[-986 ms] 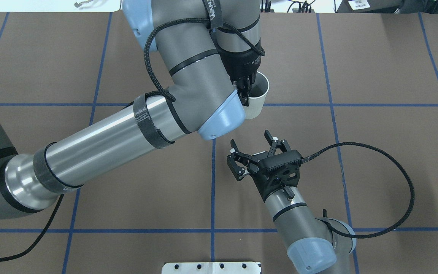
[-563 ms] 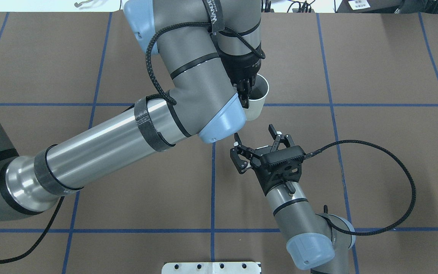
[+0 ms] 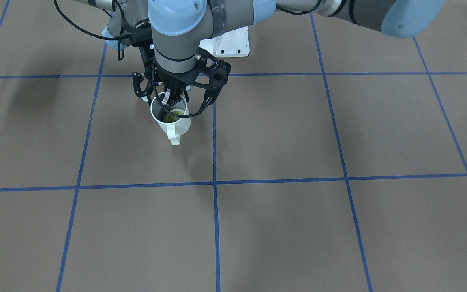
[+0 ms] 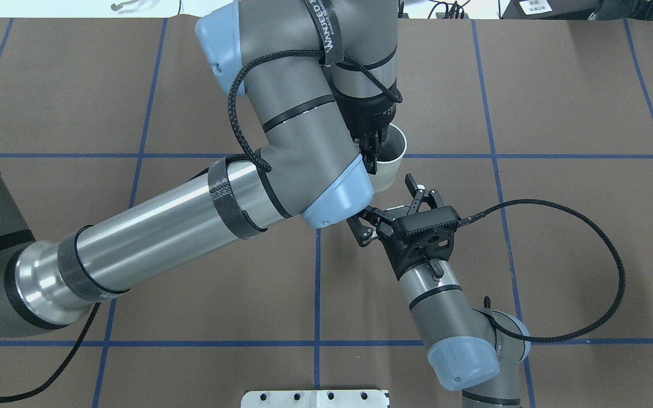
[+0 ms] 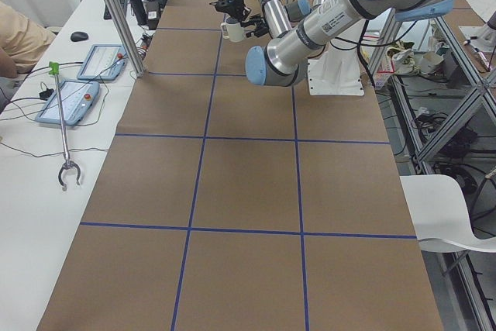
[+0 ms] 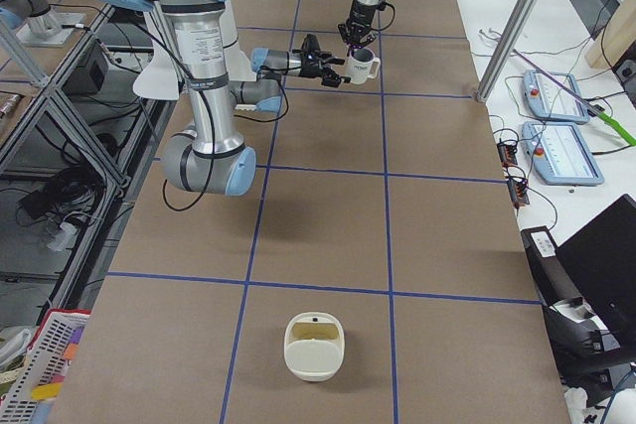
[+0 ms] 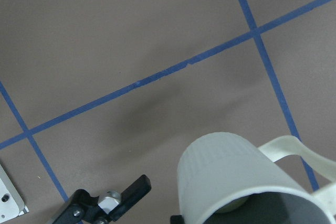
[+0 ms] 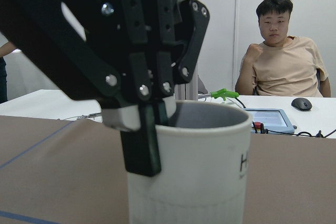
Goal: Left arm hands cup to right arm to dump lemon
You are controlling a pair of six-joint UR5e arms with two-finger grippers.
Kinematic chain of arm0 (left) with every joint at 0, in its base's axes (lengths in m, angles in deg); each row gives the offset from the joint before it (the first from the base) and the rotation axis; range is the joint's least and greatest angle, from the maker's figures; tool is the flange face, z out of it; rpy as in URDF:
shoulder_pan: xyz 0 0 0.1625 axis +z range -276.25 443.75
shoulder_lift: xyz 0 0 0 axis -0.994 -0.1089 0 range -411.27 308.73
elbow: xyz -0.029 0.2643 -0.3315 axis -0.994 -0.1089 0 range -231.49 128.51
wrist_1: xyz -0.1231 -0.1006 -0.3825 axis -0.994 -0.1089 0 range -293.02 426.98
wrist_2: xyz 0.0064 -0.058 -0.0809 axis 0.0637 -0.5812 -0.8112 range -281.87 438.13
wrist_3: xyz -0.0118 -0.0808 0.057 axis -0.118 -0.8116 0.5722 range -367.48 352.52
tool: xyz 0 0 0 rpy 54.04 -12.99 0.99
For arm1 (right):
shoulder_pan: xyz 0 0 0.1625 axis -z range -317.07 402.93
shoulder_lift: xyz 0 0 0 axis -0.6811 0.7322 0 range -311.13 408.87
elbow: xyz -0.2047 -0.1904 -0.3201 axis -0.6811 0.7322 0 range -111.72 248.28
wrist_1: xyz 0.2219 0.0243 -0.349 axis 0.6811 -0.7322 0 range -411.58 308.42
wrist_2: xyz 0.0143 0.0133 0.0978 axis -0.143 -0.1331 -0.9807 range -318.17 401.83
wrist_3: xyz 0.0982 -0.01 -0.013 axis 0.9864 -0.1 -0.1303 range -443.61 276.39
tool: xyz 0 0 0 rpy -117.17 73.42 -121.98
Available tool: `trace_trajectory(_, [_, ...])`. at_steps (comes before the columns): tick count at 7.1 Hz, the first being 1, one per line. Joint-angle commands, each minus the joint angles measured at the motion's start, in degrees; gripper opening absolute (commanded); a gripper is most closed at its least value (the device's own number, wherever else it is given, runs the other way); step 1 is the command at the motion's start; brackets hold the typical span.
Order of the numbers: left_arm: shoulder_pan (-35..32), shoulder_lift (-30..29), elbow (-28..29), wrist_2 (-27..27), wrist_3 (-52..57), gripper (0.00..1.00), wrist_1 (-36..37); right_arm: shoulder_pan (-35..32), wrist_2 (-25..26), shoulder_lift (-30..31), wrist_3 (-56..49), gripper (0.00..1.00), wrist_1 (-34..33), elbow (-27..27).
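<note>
The off-white cup (image 4: 390, 158) hangs above the table, held by its rim in my left gripper (image 4: 373, 152), which is shut on it. In the front-facing view the lemon (image 3: 173, 117) lies inside the cup (image 3: 171, 123), and the handle points away from the robot. My right gripper (image 4: 386, 196) is open and level, just short of the cup's lower wall, one finger partly hidden under the left arm's elbow cap. The right wrist view shows the cup (image 8: 202, 166) close up, with the left fingers (image 8: 140, 140) pinching its rim. The cup also shows in the left wrist view (image 7: 226, 177).
The right arm's black cable (image 4: 598, 266) loops out over the table to the right. A white mounting plate (image 4: 315, 398) sits at the robot's base. A cream basket-like container (image 6: 314, 347) stands far down the table. Operators' side table holds teach pendants (image 6: 561, 126).
My right gripper has moved up towards the cup, still open. The left arm has shifted slightly to the right with the cup in its grip.
</note>
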Motion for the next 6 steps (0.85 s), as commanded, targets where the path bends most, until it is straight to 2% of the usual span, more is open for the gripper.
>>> trace_trajectory(1, [0.8, 0.1, -0.2, 0.0, 0.1, 0.0, -0.2, -0.2, 0.0, -0.1, 0.0, 0.99, 0.0, 0.0])
trace_trajectory(6, [1.2, 0.3, -1.3, -0.2, 0.2, 0.0, -0.1, -0.6, 0.0, 0.0, 0.1, 0.99, 0.0, 0.2])
